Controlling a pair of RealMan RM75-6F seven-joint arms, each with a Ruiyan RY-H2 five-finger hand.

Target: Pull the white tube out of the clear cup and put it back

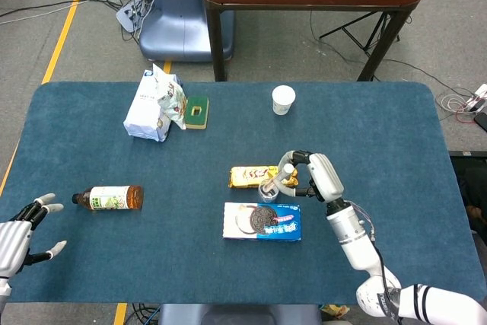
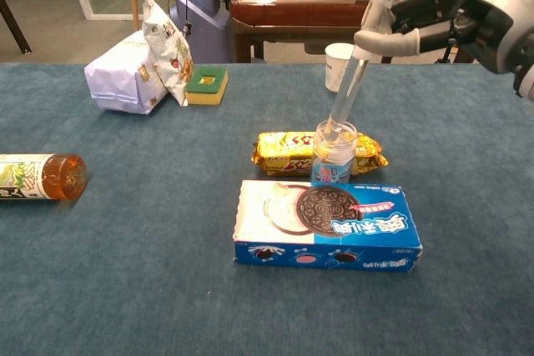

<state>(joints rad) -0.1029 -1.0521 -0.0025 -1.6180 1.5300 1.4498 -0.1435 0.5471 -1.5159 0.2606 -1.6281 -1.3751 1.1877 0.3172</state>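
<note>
Gripping the upper part of the white tube (image 2: pixel 357 72), the right hand (image 2: pixel 455 14) is closing its fingers around it while the tube's lower end is sitting inside the clear cup (image 2: pixel 334 152). The tube is leaning slightly, rising from the cup toward the hand at the upper right of the chest view. The cup is standing upright on the blue table (image 2: pixel 150 273), just behind a blue Oreo cookie box (image 2: pixel 325 227) and in front of a yellow snack packet (image 2: pixel 288 152) that is lying flat; whether the cup is touching either is hard to tell.

From the head view, the same right hand (image 1: pixel 308 176) is reaching in from the lower right, with its fingers curling over the cup (image 1: pixel 268 188).

The left hand (image 1: pixel 27 234) is hovering at the near left edge of the table, holding nothing, with its fingers spreading apart. An amber drink bottle (image 1: pixel 110 198) is lying on its side near that hand.

Farther back, a white paper cup (image 1: pixel 283 100) is standing alone. Toward the back left, a white plastic-wrapped pack (image 1: pixel 148 108) is lying beside a crinkled snack bag (image 1: pixel 173 100), and a green and yellow sponge (image 1: pixel 197 111) is lying just beside the bag.
</note>
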